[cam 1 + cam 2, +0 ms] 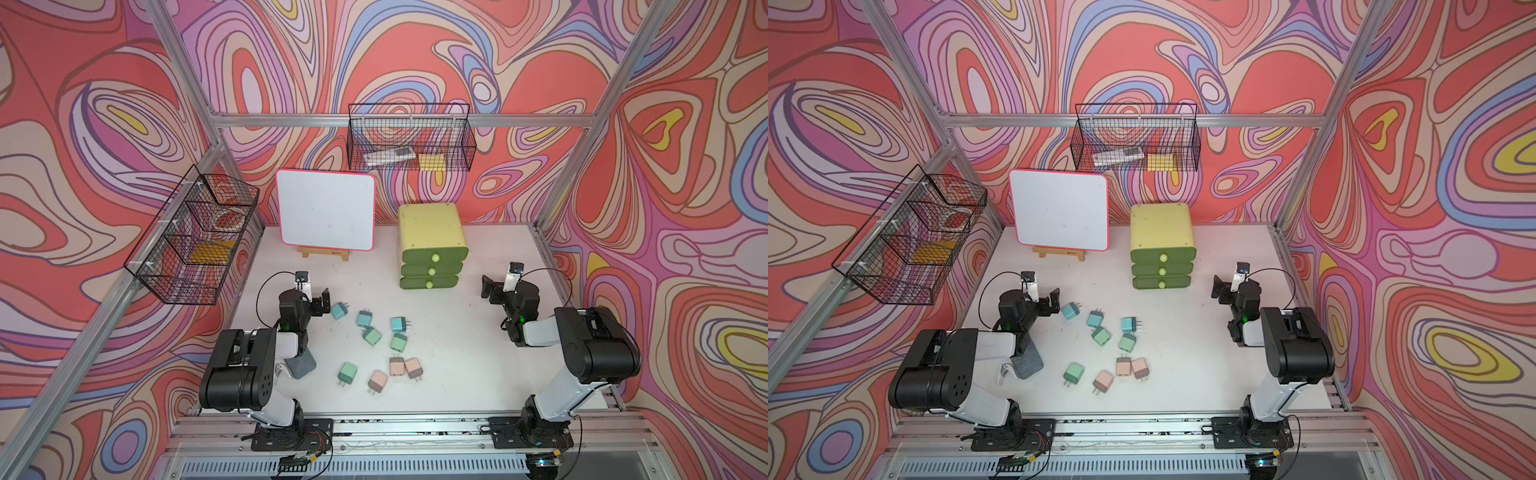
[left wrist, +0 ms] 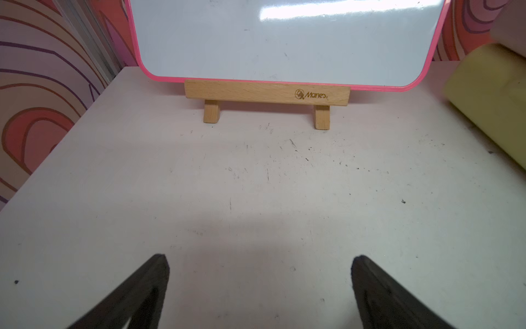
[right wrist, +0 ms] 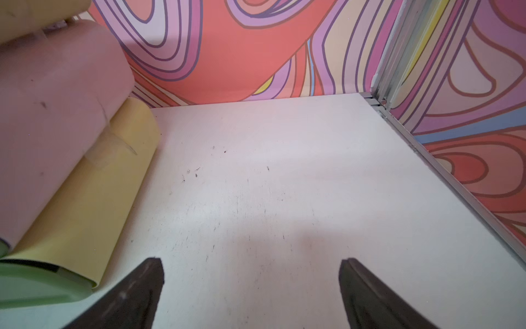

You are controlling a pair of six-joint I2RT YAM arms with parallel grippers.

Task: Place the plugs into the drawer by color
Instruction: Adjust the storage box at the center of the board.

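Several plugs lie loose on the white table between the arms, seen in both top views. Three are light blue (image 1: 364, 319), three mint green (image 1: 371, 336) and three pale pink (image 1: 397, 366). The drawer (image 1: 430, 226) stands behind them, a yellow-green chest with all three olive drawers closed; its side shows in the wrist views (image 2: 489, 94) (image 3: 94, 199). My left gripper (image 1: 312, 298) (image 2: 259, 257) is open and empty, just left of the nearest blue plug (image 1: 1070, 311), facing the whiteboard. My right gripper (image 1: 498, 289) (image 3: 252, 259) is open and empty, right of the drawer.
A pink-rimmed whiteboard (image 1: 326, 214) leans on a wooden easel (image 2: 266, 92) left of the drawer. Black wire baskets hang on the back wall (image 1: 409, 139) and the left wall (image 1: 195, 232). A grey pad (image 1: 301, 365) lies by the left arm. Metal frame posts border the table.
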